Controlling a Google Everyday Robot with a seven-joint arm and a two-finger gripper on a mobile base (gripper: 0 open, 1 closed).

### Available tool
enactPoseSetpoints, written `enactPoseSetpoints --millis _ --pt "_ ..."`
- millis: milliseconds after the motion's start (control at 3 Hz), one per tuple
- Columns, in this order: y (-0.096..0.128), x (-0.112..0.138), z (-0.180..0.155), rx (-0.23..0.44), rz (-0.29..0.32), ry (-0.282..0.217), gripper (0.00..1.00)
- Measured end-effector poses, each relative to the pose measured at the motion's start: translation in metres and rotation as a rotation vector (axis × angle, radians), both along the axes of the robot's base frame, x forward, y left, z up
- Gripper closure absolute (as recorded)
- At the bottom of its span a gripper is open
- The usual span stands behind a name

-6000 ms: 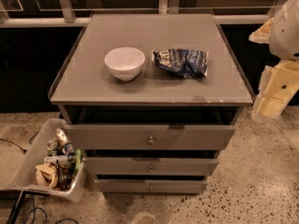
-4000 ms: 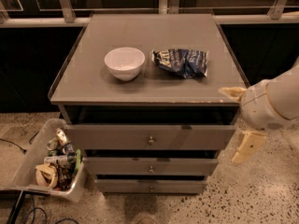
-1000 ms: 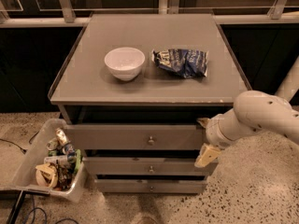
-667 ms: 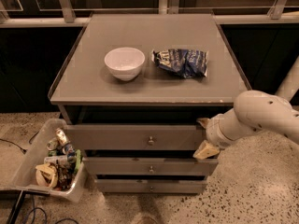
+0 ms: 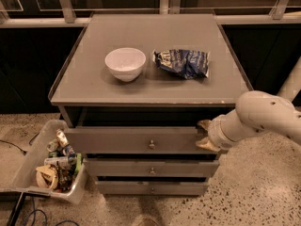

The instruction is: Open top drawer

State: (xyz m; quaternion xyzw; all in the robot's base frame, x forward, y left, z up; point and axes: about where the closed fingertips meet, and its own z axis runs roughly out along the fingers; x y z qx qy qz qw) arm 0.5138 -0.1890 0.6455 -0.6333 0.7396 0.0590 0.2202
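Top drawer (image 5: pixel 117 140), the wide grey flat-fronted one with a small round metal knob (image 5: pixel 151 145) at its centre, sits just under the grey worktop (image 5: pixel 84 79) of a three-drawer cabinet. We see the robot's cream two-finger gripper (image 5: pixel 206 135) at the drawer front's right end, well apart from the knob, its fingers (image 5: pixel 204 125) closing, one above the other. We judge a pull from this corner could slip off, or skew the drawer until it jams. A jolt might shake the white ceramic bowl (image 5: pixel 125 63) and crumpled blue foil snack bag (image 5: pixel 182 62) above. We cannot tell whether the fingers touch the front. The picture's right edge cuts off the arm.
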Motion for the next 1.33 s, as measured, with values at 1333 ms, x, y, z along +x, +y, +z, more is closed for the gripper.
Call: enactPoseSetpoints --millis 1333 --pt "0.001 -0.006 0.010 0.011 0.006 -0.005 1.00"
